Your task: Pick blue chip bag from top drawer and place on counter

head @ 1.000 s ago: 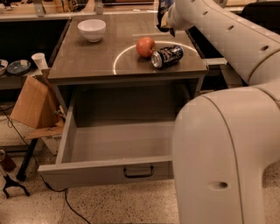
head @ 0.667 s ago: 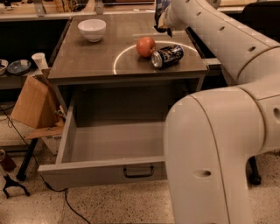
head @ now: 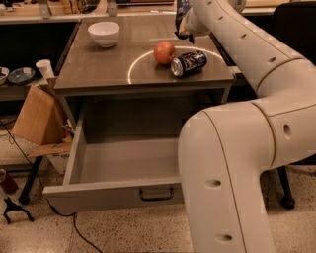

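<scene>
jaws above counter rear | 1 apple | 1 can | maybe 1 bag

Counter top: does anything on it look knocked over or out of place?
Yes. The blue-and-silver drink can lies on its side on the grey-brown counter, right beside the round red apple, within the white circle outline. The white bowl sits upright. The robot's gripper is above the counter's far right edge.

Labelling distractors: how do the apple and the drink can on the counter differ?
The apple is red and round; the drink can is blue-and-silver and cylindrical. The apple sits further back; the drink can lies on its side. Both rest on the counter inside the white circle. The gripper hangs above the counter's far edge.
</scene>
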Controlling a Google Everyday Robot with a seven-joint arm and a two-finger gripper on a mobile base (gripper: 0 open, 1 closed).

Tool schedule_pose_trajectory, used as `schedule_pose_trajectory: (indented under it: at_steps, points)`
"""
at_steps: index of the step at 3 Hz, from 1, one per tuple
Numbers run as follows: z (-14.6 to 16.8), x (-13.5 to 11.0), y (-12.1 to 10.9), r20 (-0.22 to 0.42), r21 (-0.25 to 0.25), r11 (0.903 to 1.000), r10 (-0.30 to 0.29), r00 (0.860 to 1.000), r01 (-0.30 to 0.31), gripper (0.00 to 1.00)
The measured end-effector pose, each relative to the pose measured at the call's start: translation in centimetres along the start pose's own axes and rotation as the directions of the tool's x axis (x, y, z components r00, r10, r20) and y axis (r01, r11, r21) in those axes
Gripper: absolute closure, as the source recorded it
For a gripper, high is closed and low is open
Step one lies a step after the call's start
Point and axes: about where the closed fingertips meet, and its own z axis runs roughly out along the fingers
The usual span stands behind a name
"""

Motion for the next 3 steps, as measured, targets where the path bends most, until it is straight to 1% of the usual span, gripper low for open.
schedule_pose_trajectory:
  at_steps: [1, 2, 3]
  points:
    - [0.4, 0.0, -0.5, -0.003, 0.006, 0.9999, 0.009, 1.0, -0.009, 0.35]
    - [0.6, -0.1, -1.2, -0.006, 0.012, 0.9998, 0.018, 1.0, -0.018, 0.04]
    - [0.6, -0.1, -1.6, -0.01, 0.013, 0.9997, 0.023, 1.0, -0.023, 0.0]
